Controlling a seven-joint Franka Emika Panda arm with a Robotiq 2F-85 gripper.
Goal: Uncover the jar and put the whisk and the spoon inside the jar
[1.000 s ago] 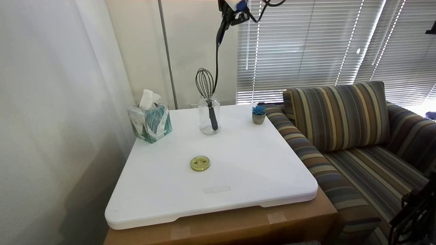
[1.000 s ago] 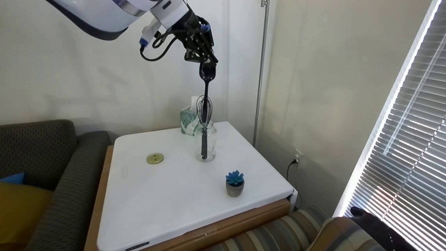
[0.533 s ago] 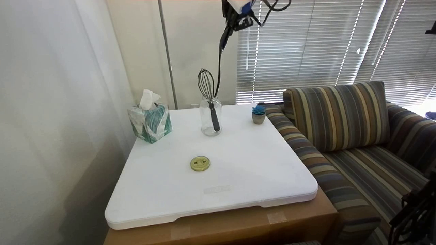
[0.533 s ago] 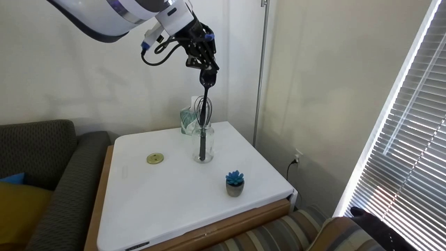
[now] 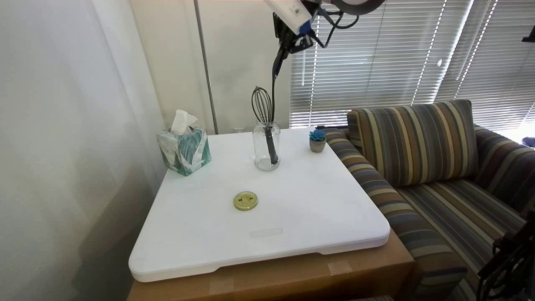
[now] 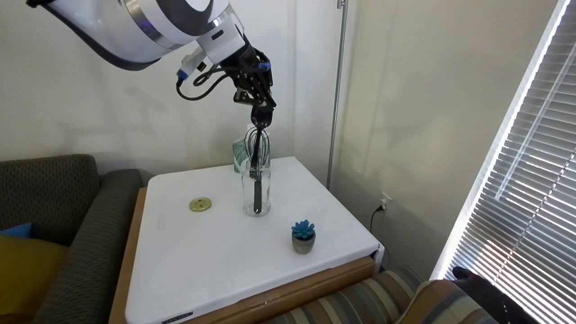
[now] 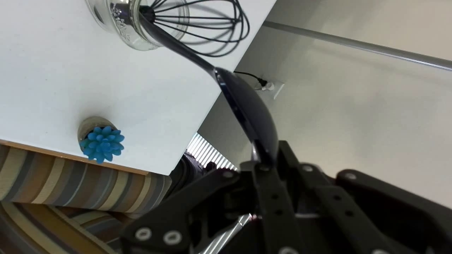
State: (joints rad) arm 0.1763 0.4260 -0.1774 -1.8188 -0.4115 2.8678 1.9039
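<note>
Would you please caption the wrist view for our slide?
Pincer gripping the spoon by its head, handle at the mouth of the jar holding the whisk.

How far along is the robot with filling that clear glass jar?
Done: the round yellow-green lid lies flat on the white table, apart from the clear glass jar; the black-handled wire whisk stands handle-down inside it, loops up.
In hand: the gripper holds the long black spoon by its head, handle end apparently within the jar's mouth.
Left, probably: lowering the spoon and letting go.

No legible text, blurred lettering [image 7: 120,27] on the jar [image 5: 261,146], faint unreadable mark [image 5: 266,233] on the table [image 5: 309,205]
</note>
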